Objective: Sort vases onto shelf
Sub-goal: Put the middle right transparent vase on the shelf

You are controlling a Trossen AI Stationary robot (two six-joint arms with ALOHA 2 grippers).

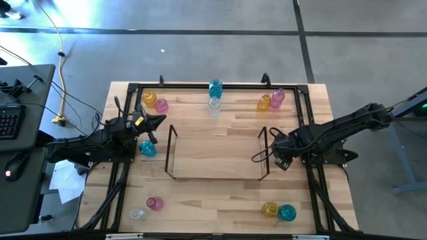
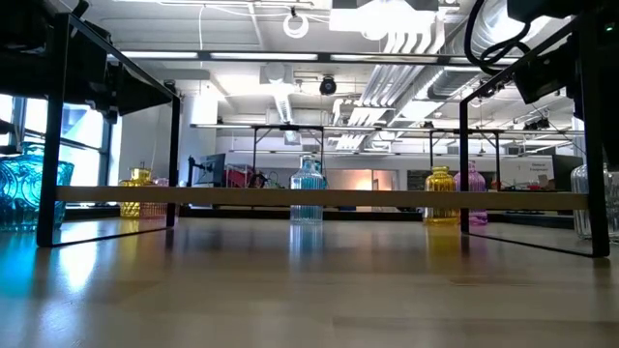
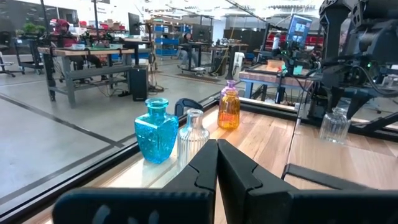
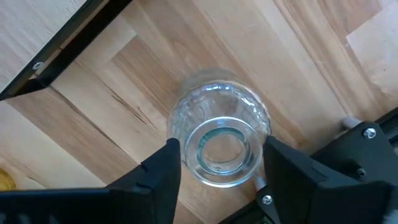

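The right gripper (image 4: pixel 217 165) points down over a clear vase (image 4: pixel 219 140), its two fingers (image 4: pixel 158 171) standing on either side of the vase's neck with the mouth ring between them. The fingers are spread and lie very close to the glass; whether they already press it I cannot tell. From above, this gripper (image 1: pixel 279 159) sits just outside the right end frame of the shelf (image 1: pixel 217 152), near the table's right side, with the black metal frame (image 1: pixel 308 120) close behind it.

The left gripper (image 1: pixel 152 127) is closed and empty, its fingers (image 3: pixel 208 168) meeting at a point. It rests by the shelf's left end, with a teal vase (image 1: pixel 147 149) just beside it.

The shelf's surface is bare, giving open room across the middle of the table. Other vases stand well apart in groups: yellow and pink (image 1: pixel 155 102) at the back left, teal and clear (image 1: pixel 215 93) at the back middle, yellow and pink (image 1: pixel 271 100) at the back right, clear and pink (image 1: pixel 147 208) at the front left, yellow and teal (image 1: pixel 279 211) at the front right.
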